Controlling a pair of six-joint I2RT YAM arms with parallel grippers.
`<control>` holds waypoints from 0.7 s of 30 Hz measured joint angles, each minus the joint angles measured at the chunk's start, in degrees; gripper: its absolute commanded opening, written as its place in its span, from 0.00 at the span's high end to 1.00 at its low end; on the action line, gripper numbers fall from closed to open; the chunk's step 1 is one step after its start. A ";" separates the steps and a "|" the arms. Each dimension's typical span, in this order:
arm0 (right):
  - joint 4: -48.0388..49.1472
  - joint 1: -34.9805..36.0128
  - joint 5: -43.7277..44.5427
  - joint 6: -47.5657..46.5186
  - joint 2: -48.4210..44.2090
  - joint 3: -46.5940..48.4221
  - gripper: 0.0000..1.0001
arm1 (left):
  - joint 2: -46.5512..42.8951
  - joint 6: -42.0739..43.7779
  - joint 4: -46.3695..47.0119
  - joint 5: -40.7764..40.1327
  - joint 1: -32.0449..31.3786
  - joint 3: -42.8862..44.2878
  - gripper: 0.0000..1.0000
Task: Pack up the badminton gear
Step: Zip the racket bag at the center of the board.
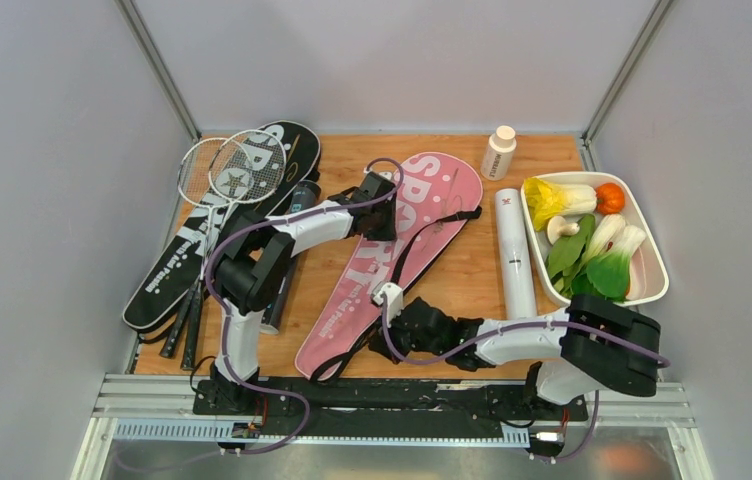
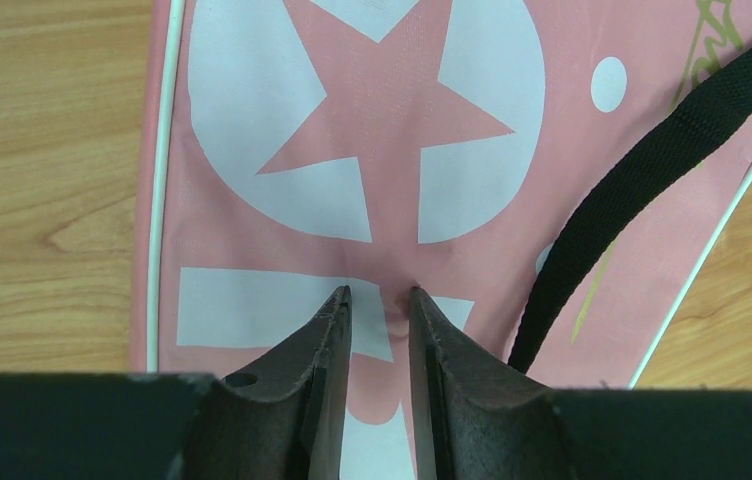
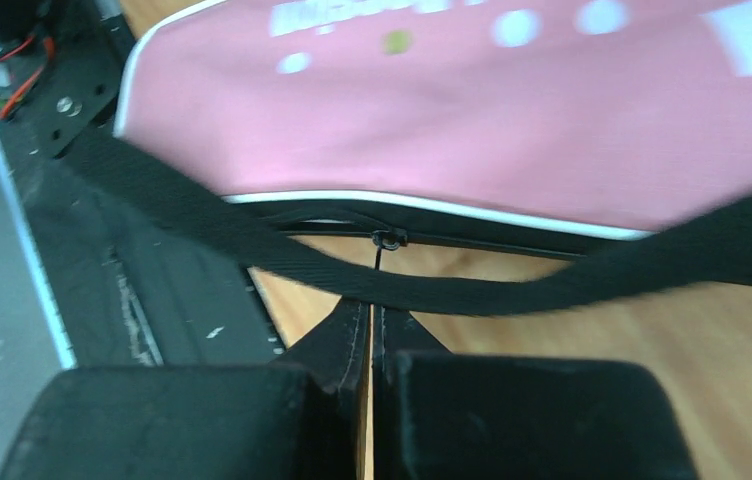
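Pink racket bag (image 1: 404, 250) lies diagonally mid-surface (image 1: 462, 280). Left tool (image 2: 379, 300) sits on the bag's wide end, its tips slightly apart with a small pucker of pink fabric between them; a firm pinch cannot be told. Right tool (image 3: 370, 318) is pressed together at the bag's narrow end, beneath the black strap (image 3: 432, 290), just below the zipper pull (image 3: 386, 240).

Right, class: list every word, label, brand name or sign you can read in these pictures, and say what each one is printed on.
"SPORT": big white letters on the pink racket bag.
"SP...": partly hidden white letters on the black racket bag.
White script lower on the black racket bag: too blurred to read.
Label on the small white bottle: too small to read.
Red mark and small print on the white tube: too small to read.
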 measured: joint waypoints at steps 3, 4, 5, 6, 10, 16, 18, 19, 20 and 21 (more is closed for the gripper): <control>-0.09 5.27 2.47 1.31 0.37 0.79 1.00 | 0.90 -0.31 0.11 -0.07 0.02 1.11 0.69; -0.17 6.60 3.37 1.62 0.63 1.16 1.00 | 1.07 -0.48 0.15 -0.07 0.02 1.33 0.69; -0.55 8.13 4.66 1.92 1.11 1.75 1.00 | 1.18 -0.61 0.15 -0.07 0.02 1.44 0.69; -0.92 9.75 5.81 2.27 1.86 2.56 1.00 | 1.27 -0.74 0.17 -0.04 0.04 1.57 0.69; -1.79 15.78 8.85 4.02 6.82 6.54 1.00 | 1.60 -1.33 0.94 -0.02 0.07 1.64 0.70; -1.60 21.27 13.27 6.10 15.41 12.94 1.00 | 2.08 -2.54 3.21 -0.11 0.22 1.44 0.71; -1.33 22.45 15.69 6.69 17.64 15.37 1.00 | 2.14 -2.84 4.52 -0.11 0.35 1.01 0.71; -1.29 23.08 17.20 6.88 18.71 16.59 1.00 | 2.14 -3.04 5.25 -0.09 0.42 0.70 0.72; -1.44 23.58 18.40 7.02 19.43 17.51 1.00 | 2.14 -3.23 5.75 -0.11 0.42 0.46 0.72; -1.77 24.06 19.39 7.04 19.93 18.23 1.00 | 2.12 -3.43 6.29 -0.13 0.44 0.15 0.72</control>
